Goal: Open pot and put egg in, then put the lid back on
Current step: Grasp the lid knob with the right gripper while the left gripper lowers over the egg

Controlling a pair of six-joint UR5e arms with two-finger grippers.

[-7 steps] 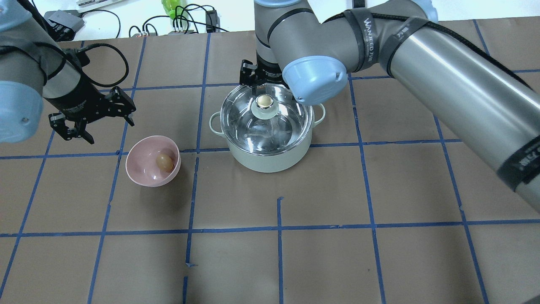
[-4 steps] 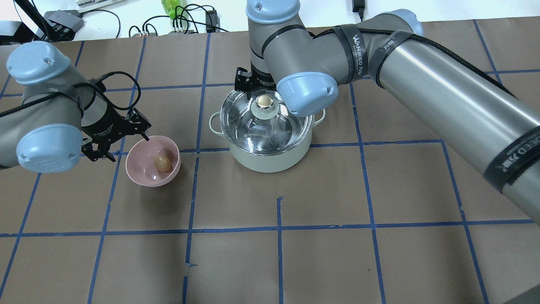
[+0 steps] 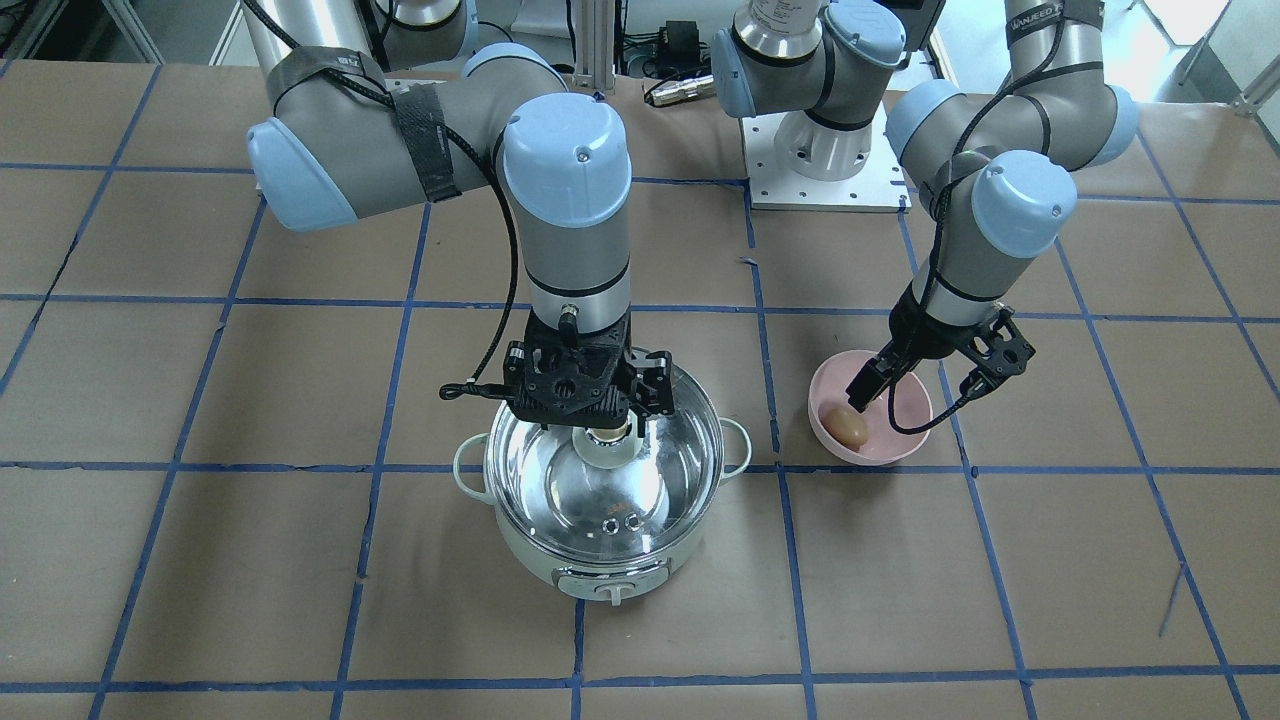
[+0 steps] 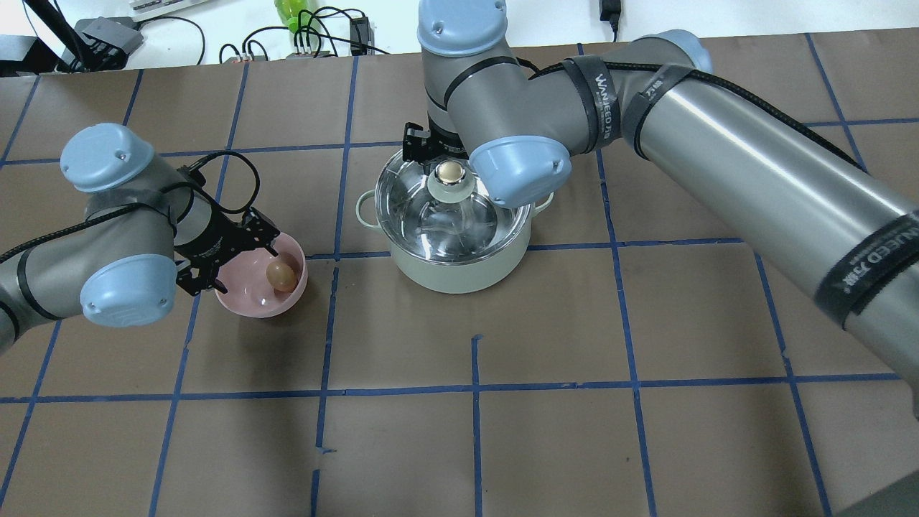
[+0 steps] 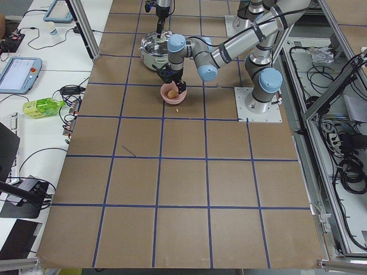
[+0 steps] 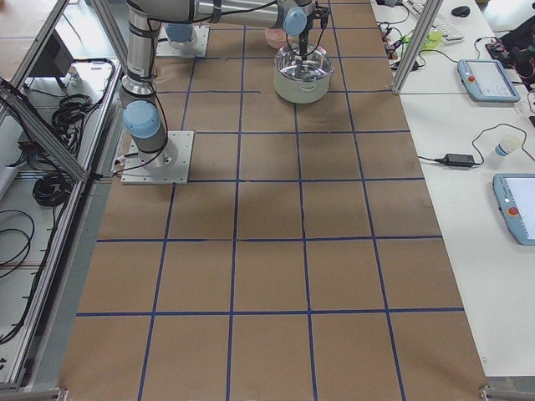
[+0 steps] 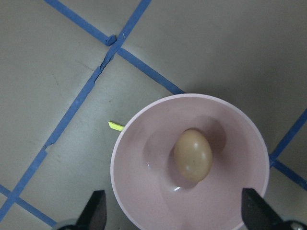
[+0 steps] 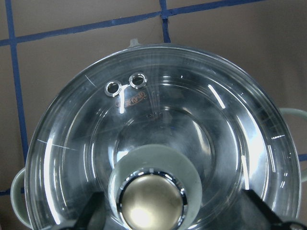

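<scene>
The mint-green pot [image 4: 459, 269] stands mid-table with the glass lid [image 4: 431, 215] on it. My right gripper [image 3: 612, 425] is open. Its fingers [image 8: 93, 215] stand on either side of the lid's knob [image 8: 152, 201] without touching it. The egg [image 4: 280, 274] lies in a pink bowl [image 4: 248, 301] to the left of the pot. My left gripper [image 4: 243, 267] is open and hangs just above the bowl; the left wrist view shows the egg [image 7: 193, 154] between and ahead of its fingertips [image 7: 96, 213].
Cables, a green bottle [image 4: 294, 13] and devices lie beyond the table's far edge. A small yellow-green scrap [image 7: 115, 126] lies on the table beside the bowl [image 7: 129, 158]. The robot's base plate [image 3: 820, 185] is behind the pot.
My left arm has swung in toward the pink bowl and lowered, so its open gripper now hangs over it. My right gripper has stayed at the lid's knob.
</scene>
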